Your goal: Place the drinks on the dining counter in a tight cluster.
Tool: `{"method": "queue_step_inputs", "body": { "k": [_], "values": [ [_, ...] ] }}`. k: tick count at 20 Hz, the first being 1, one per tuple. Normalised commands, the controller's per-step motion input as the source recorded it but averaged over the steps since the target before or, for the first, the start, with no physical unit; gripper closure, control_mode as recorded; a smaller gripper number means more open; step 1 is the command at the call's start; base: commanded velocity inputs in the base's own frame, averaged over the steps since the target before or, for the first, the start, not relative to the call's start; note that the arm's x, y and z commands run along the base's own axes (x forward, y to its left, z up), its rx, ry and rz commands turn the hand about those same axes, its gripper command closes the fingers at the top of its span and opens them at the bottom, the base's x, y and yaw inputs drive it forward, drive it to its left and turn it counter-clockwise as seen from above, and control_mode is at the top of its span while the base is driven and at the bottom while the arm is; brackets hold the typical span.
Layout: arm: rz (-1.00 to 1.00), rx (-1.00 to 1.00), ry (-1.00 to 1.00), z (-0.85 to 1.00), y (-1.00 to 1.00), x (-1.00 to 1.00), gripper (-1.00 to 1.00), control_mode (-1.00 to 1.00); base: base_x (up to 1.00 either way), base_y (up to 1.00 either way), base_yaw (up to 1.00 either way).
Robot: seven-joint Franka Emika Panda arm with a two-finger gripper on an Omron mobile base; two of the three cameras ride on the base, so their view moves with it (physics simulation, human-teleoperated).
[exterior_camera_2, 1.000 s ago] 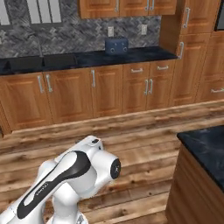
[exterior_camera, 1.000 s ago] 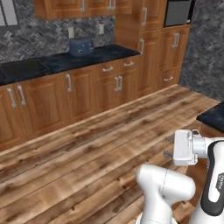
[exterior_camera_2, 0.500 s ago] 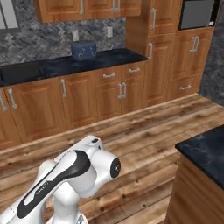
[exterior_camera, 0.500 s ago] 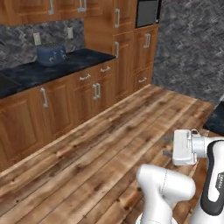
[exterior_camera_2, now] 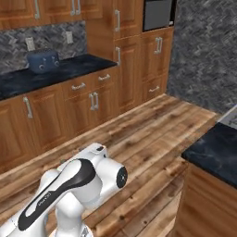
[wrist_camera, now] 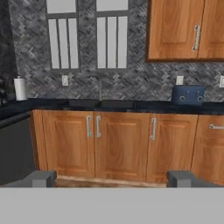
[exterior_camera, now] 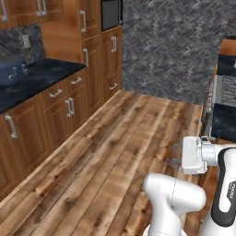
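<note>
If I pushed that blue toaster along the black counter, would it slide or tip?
The toaster looks boxy and wider than tall, so it would probably slide rather than tip. It is likely rigid and fairly heavy for its size. The counter looks polished, so it may slide easily.

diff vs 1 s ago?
Only the base turned: in both base views the cabinets and toaster slid left, bringing the wall oven, stone wall and a black marble counter into frame. Nothing grasped or released. Arm pose unchanged; tool open and empty.
</note>
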Motion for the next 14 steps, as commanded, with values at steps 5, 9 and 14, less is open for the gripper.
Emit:
{"method": "queue_step_inputs", "body": {
  "k": [5, 9, 14],
  "values": [
    [0.00, 0.00, 0.00, 0.00, 0.00, 0.00, -1.00, 1.00, 0.63, 0.37, -0.49],
    [0.00, 0.00, 0.00, 0.00, 0.00, 0.00, -1.00, 1.00, 0.65, 0.38, -0.46],
    [0.00, 0.00, 0.00, 0.00, 0.00, 0.00, -1.00, 1.00, 0.70, 0.38, -0.35]
  ]
}}
